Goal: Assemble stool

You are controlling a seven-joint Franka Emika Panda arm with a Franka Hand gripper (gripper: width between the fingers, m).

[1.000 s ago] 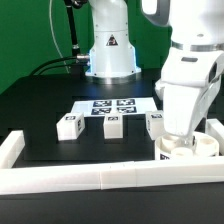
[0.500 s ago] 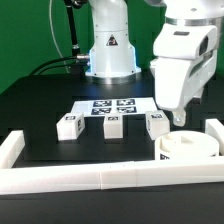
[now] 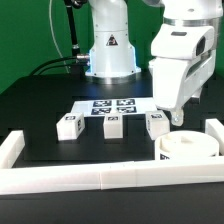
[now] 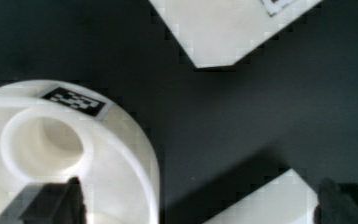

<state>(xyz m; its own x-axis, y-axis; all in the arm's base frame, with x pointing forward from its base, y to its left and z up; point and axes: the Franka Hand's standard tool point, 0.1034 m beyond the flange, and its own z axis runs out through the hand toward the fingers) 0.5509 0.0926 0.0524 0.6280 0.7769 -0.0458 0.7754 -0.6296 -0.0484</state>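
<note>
The claw [image 3: 177,117] hangs wide and empty over the edge of the round seat [image 3: 188,146]; a careless descent could clip the nearest leg [image 3: 157,124], skidding it across the surface [image 3: 40,105].

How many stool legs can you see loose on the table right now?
3. By the exterior view's sides, they lie in a row in front of the marker board: left leg, middle leg, and right leg, nearest the seat. The arm could hide more.
</note>
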